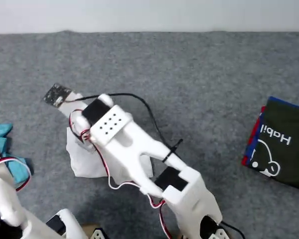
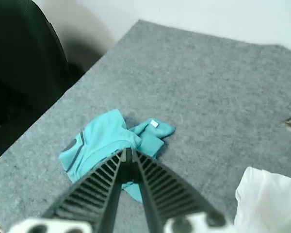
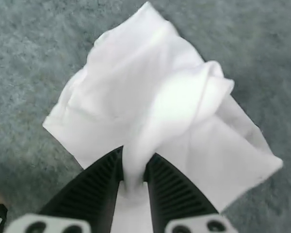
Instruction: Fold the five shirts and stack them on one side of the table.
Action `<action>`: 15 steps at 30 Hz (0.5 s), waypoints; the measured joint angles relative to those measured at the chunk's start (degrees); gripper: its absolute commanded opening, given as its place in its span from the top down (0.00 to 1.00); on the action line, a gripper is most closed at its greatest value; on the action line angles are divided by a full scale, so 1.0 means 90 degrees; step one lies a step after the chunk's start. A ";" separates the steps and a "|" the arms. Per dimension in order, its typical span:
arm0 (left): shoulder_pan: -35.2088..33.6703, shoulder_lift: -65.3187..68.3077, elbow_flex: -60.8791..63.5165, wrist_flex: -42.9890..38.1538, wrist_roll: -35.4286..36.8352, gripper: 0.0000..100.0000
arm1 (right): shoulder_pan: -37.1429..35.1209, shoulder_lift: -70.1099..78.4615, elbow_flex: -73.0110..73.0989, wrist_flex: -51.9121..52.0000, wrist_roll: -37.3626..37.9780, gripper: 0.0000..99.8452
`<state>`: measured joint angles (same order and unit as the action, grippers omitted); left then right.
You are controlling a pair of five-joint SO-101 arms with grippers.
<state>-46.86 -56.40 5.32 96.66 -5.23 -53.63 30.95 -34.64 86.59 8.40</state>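
1. the right arm stretches from the near edge of the table up and to the left, bent at the elbow, with its wrist low over the white shirt.
2. the right gripper is clenched on a raised fold of the white shirt. the cloth is pinched between the two dark fingers and bunches up from them.
3. the rest of the white shirt lies crumpled on the grey table left of centre, partly under the right arm.
4. the left arm sits at the near left corner, angled towards the teal shirt.
5. the left gripper has its fingers pressed together, with the tips well above the table. no cloth is caught between them.
6. the teal shirt lies rumpled at the left edge of the table, apart from the white shirt.
7. a stack of folded shirts rests at the right edge, with a dark one on top and red and blue edges beneath it.
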 measured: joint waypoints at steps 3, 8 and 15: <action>0.0000 -0.0215 0.0361 -0.0029 0.0000 0.99 | -0.0137 0.0147 0.0000 -0.0195 0.0078 0.99; 0.0000 -0.0821 0.0879 -0.0039 0.0000 0.99 | -0.0186 0.0195 0.0000 -0.0537 0.0215 0.99; 0.0010 -0.1543 0.1690 -0.0313 0.0000 0.99 | -0.0186 0.0195 0.0000 -0.0576 0.0410 0.92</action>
<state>-46.77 -70.29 20.53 93.85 -5.23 -55.30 32.70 -34.64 81.41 12.09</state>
